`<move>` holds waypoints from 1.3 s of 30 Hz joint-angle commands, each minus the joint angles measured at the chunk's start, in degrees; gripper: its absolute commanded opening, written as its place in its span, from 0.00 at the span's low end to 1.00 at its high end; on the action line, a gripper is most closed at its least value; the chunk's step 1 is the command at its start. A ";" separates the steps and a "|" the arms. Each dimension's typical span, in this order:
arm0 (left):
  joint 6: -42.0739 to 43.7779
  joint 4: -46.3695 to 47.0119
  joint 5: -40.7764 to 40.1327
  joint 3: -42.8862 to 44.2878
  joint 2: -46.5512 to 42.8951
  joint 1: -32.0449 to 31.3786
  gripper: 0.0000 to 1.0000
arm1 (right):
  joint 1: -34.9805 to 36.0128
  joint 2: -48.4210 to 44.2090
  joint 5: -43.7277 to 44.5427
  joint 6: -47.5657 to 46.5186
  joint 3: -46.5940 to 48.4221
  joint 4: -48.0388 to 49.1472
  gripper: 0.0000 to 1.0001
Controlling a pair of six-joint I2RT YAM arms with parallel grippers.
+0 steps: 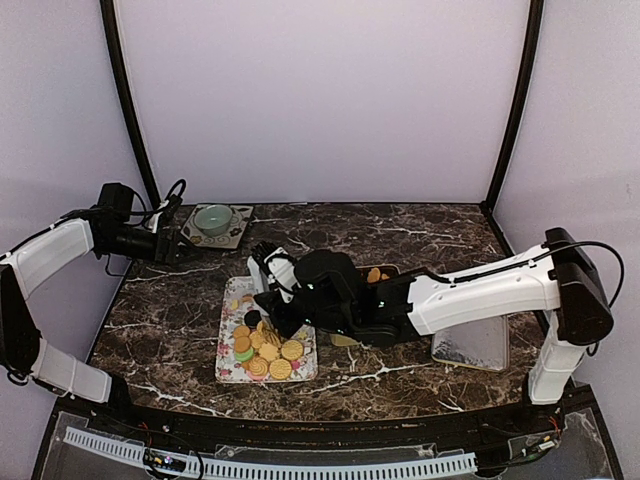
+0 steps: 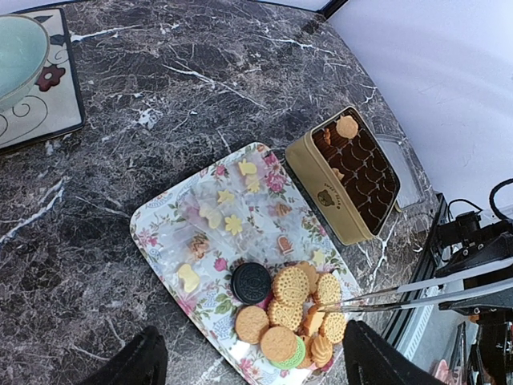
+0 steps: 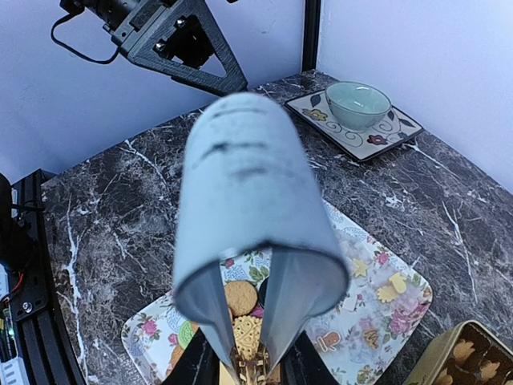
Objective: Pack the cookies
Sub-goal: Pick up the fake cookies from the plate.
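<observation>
Packing barely begun — tin (image 2: pixel 321 188) mostly unfilled | cookies (image 2: pixel 292 309) are heaped on tray (image 2: pixel 172 233) | tongs (image 3: pixel 284 313) astride one, grip unconfirmed.

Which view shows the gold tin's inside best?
The left wrist view: it looks down into the open gold tin, showing its brown cups and a few cookies. The top external view has it mostly hidden behind the right arm; the right wrist view catches only a corner.

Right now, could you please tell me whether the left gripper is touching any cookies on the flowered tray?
Apart. The top view shows the left gripper beside the bowl, with bare marble table between it and the cookies on the flowered tray.
</observation>
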 commanded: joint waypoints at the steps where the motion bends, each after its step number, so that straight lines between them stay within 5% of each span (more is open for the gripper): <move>1: -0.32 -0.72 1.09 0.97 -0.58 0.28 0.78 | -0.20 -2.86 -1.67 0.52 -1.28 2.63 0.24; 4: -0.12 -0.83 1.06 1.08 -0.69 0.30 0.78 | -0.74 -2.78 -2.31 1.34 -2.07 3.77 0.25; 7: -0.13 -0.82 0.98 1.10 -0.80 0.27 0.78 | -1.32 -2.73 -2.72 2.04 -2.86 4.80 0.36; 17: -0.46 -0.78 1.50 1.31 -0.57 0.24 0.78 | -2.09 -0.81 -3.58 3.68 -4.18 7.31 0.41; 39: -0.28 -0.76 1.75 1.05 -0.45 0.29 0.78 | -2.16 -0.77 -6.42 5.63 -5.82 10.18 0.22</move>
